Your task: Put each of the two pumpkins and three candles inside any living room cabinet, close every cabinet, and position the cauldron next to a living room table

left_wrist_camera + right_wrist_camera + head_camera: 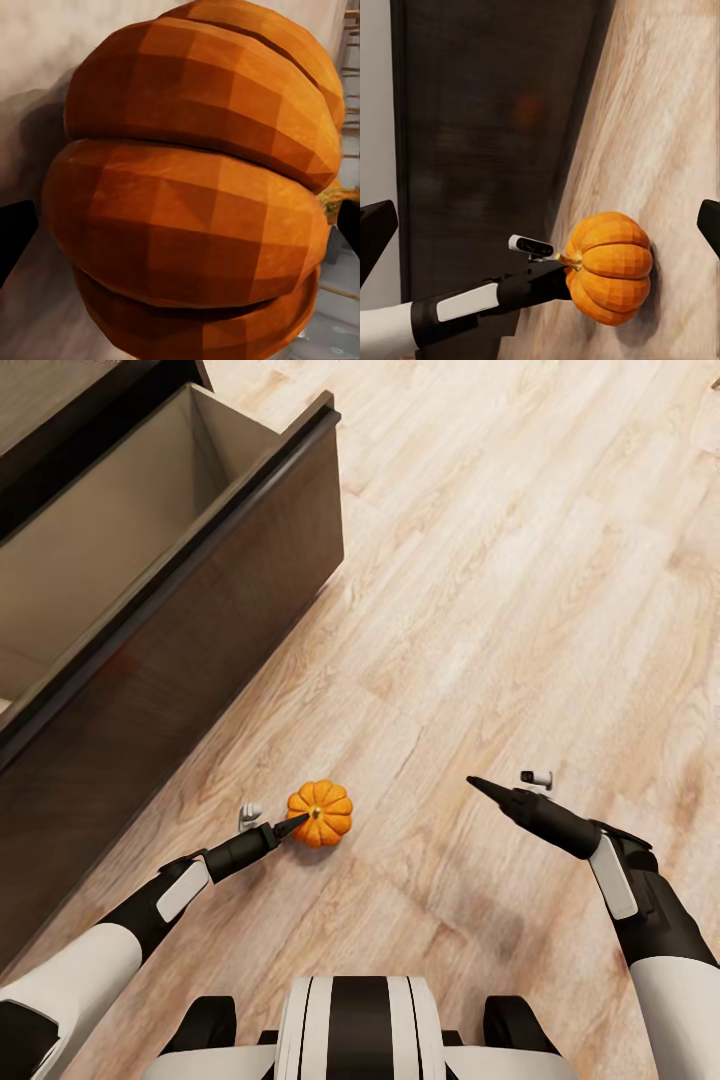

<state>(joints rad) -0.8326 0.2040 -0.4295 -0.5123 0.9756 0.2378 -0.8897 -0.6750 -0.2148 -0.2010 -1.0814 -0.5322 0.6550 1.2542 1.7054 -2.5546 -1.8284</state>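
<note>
- Pumpkin [320,813] on floor, near centre, right of cabinet [230,630]; drawer [120,550] pulled out, beige inside.
- Left hand [297,822] at pumpkin's stem; grasping or not: can't tell.
- Right hand [478,786] spread, holding nothing, well apart on right.
- Step, prob.: pick up pumpkin. Next: secure grip, lift, carry far-left into drawer.
- Drawer's left end cut off.
</note>
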